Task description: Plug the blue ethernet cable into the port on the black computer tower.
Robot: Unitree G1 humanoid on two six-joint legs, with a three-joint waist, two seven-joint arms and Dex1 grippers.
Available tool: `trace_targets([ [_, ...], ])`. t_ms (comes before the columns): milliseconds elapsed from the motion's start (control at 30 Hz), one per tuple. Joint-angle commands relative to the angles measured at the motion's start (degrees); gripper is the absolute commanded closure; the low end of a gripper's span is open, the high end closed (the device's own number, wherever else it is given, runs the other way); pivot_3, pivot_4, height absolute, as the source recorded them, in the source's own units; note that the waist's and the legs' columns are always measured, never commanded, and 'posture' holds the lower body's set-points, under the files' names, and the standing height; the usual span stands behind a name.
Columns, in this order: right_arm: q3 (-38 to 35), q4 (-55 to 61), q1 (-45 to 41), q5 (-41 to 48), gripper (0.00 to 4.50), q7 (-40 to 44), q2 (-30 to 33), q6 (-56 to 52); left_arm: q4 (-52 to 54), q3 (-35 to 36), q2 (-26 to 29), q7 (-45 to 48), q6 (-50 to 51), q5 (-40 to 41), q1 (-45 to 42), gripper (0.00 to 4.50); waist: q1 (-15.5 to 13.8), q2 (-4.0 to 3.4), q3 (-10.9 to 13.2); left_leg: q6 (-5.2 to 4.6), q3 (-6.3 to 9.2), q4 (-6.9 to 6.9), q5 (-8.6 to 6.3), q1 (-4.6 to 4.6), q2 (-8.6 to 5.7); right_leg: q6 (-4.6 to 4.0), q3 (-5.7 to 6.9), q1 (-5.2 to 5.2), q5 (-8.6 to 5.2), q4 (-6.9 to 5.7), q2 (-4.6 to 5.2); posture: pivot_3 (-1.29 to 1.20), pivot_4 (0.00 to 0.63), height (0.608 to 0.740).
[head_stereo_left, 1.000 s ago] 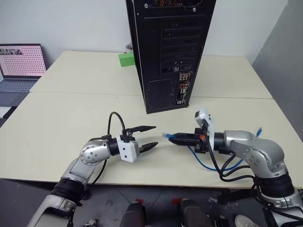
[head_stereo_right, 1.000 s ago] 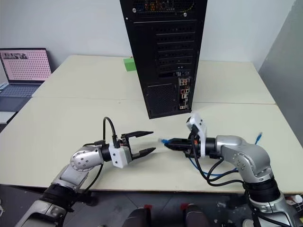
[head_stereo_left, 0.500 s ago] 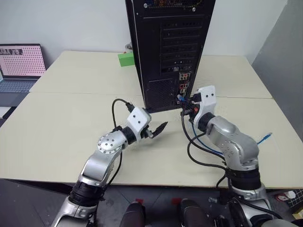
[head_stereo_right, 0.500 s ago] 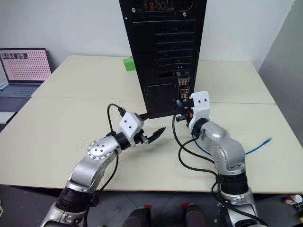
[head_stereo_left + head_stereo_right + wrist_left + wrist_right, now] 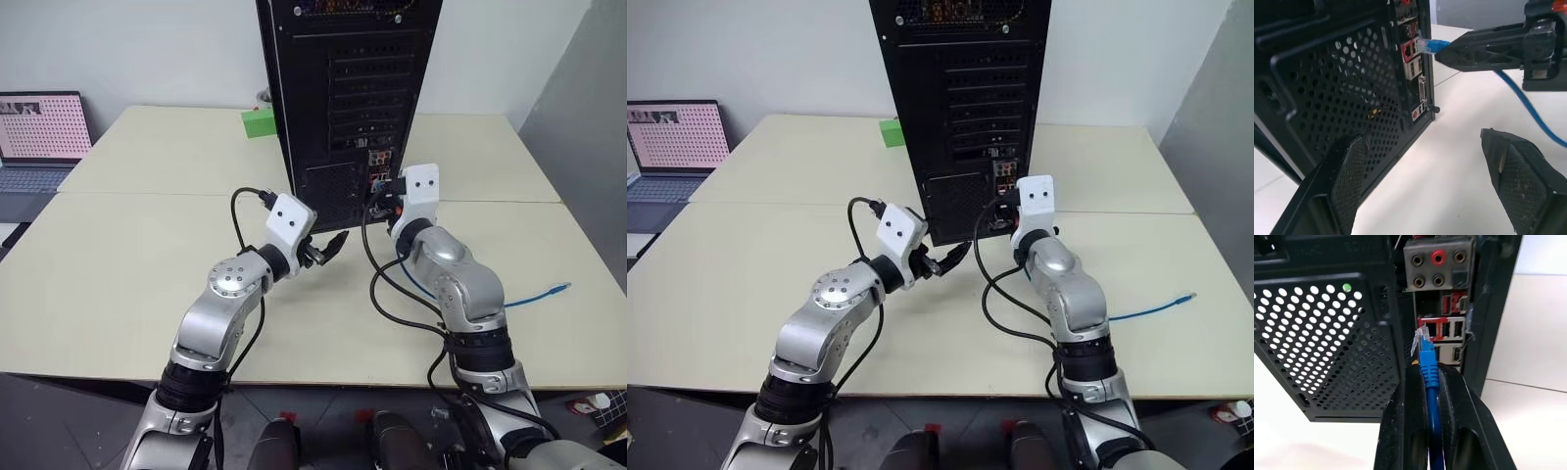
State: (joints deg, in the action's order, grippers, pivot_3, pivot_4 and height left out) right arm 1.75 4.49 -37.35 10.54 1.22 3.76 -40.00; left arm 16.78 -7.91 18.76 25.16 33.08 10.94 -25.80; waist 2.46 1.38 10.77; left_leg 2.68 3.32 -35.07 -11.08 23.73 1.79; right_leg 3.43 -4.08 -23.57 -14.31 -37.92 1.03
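The black computer tower (image 5: 343,98) stands upright at mid-table, its rear panel facing me. My right gripper (image 5: 1427,374) is shut on the blue ethernet cable (image 5: 1429,382) just behind its clear plug (image 5: 1421,340). It points level at the connector strip. The plug tip hangs a little in front of the port (image 5: 1409,49), a red-rimmed squarish socket, and is not seated in it. The cable trails back over the table (image 5: 118,255) to its free end (image 5: 560,287) at the right. My left gripper (image 5: 1422,137) is open and empty, low beside the tower's perforated panel.
A small green block (image 5: 258,122) sits behind the tower on the left. An open laptop (image 5: 39,137) stands at the far left. Red and grey audio jacks (image 5: 1438,257) sit above the port. Black robot wires (image 5: 387,284) loop under my right arm. A grey partition (image 5: 588,147) borders the right.
My right gripper swung from pointing sideways over the table to facing the tower's rear, carrying the plug up to the connector strip. My left gripper rose and moved toward the tower.
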Motion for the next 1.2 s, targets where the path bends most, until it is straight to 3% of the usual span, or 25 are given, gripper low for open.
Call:
trace_targets([
  [33, -0.53, -0.09, -2.24, -0.32, 4.49, 0.70, -0.48, 2.22, 3.24, 0.93, -0.36, -0.43, -0.19, 0.36, -0.41, 0.68, 0.01, 0.00, 0.00, 0.00, 0.00, 0.00, 0.00, 0.00, 0.00, 0.00, 0.00, 0.00, 0.00, 0.00, 0.00, 0.00, 0.150, 0.740],
  [1200, -2.27, -7.67, -6.61, -1.43, 4.49, 1.54, -0.32, 6.29, 3.78, 0.32, -0.13, -0.69, -0.26, -0.02, 0.59, 0.68, 0.83, 0.00, 0.00, 0.00, 0.00, 0.00, 0.00, 0.00, 0.00, 0.01, -0.01, -0.01, 0.00, 0.00, 0.00, 0.00, 0.150, 0.740],
])
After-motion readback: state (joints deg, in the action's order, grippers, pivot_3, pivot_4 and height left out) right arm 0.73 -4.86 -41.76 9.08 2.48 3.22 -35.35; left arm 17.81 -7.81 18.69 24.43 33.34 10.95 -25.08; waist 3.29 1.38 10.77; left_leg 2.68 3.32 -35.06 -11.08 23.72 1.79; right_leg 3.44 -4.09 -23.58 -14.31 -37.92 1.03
